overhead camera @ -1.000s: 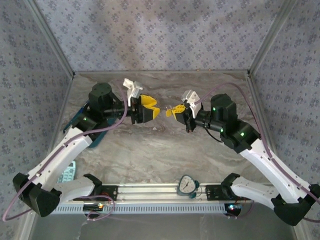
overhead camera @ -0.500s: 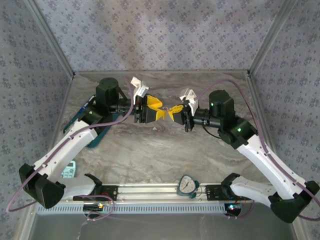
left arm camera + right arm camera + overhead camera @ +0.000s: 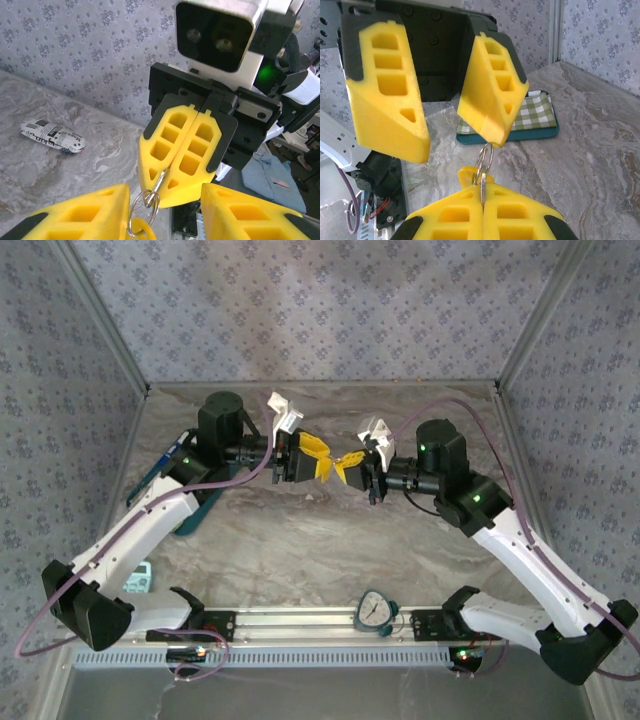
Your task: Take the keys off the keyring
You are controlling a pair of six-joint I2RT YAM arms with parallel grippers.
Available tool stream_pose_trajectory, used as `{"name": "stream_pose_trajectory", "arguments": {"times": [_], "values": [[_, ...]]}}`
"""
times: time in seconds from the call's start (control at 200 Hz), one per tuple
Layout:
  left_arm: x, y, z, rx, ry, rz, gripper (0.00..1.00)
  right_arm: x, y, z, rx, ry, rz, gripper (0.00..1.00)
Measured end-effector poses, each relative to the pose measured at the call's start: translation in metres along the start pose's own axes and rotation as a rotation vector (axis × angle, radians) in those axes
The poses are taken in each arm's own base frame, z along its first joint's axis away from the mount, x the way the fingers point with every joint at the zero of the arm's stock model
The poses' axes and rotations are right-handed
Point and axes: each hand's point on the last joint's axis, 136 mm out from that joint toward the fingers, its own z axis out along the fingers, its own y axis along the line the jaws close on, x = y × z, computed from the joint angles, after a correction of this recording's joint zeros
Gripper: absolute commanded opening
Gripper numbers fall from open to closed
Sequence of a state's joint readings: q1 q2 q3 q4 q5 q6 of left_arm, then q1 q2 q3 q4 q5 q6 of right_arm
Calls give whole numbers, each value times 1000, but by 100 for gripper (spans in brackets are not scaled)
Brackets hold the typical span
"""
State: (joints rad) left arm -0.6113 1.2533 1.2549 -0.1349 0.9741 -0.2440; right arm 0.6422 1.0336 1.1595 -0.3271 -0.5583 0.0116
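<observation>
Change since the earlier frame: in the top view the left gripper (image 3: 320,460) is moving in toward frame centre and is now sitting just beside the right gripper (image 3: 348,465), with its fingers narrowing.
Right gripper: its fingers are pressing together and clamping the thin metal stem of the keys (image 3: 161,179), centre of the left wrist view.
Left gripper: its fingers are standing apart on either side of the keyring (image 3: 484,156). One fingertip is lying at the ring's upper edge, and whether it is touching cannot be told. Nothing is being gripped.
Keys and keyring: both are hanging in mid-air between the two grippers, above the table (image 3: 300,540). A yellow key head is showing at the ring's lower edge.
Progress: the keys are still sitting threaded on the ring, so no separation appears to be done.
Remaining: the left gripper is probably needing to take the ring before any key can be worked off.
</observation>
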Motion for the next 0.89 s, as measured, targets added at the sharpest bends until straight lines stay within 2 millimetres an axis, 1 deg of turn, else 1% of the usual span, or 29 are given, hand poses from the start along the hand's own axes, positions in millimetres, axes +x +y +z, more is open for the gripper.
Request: {"name": "stream_pose_trajectory", "arguments": {"times": [0.11,0.155,0.195,0.265,0.325,0.38,0.42,0.47,0.515,0.735,0.825,0.895], "values": [[0,-1,0,3,2,-1,36,-10,1,-3,0,-20,-11,0],[1,-1,0,5,3,-3,32,-12,2,-4,-2,-26,-15,0],[1,-1,0,6,5,-5,30,-13,2,-4,-1,-28,-16,0],[2,-1,0,5,8,-7,22,-13,1,-5,0,-28,-15,0],[2,-1,0,5,10,-8,19,-13,1,-5,0,-28,-15,0],[3,-1,0,4,11,-4,18,-13,1,-5,-1,-28,-15,0],[3,-1,0,4,12,-3,21,-13,1,-5,-1,-28,-15,0],[3,-1,0,4,12,-4,32,-13,1,-5,0,-28,-15,0],[3,-1,0,4,12,-4,34,-13,1,-5,-1,-28,-14,0],[2,-1,0,4,10,-1,36,-13,2,-5,-9,-27,-14,0],[2,-1,0,4,10,-2,41,-13,3,-5,-14,-27,-14,0],[2,-1,0,4,9,-3,43,-13,4,-5,-18,-27,-14,0]]}}
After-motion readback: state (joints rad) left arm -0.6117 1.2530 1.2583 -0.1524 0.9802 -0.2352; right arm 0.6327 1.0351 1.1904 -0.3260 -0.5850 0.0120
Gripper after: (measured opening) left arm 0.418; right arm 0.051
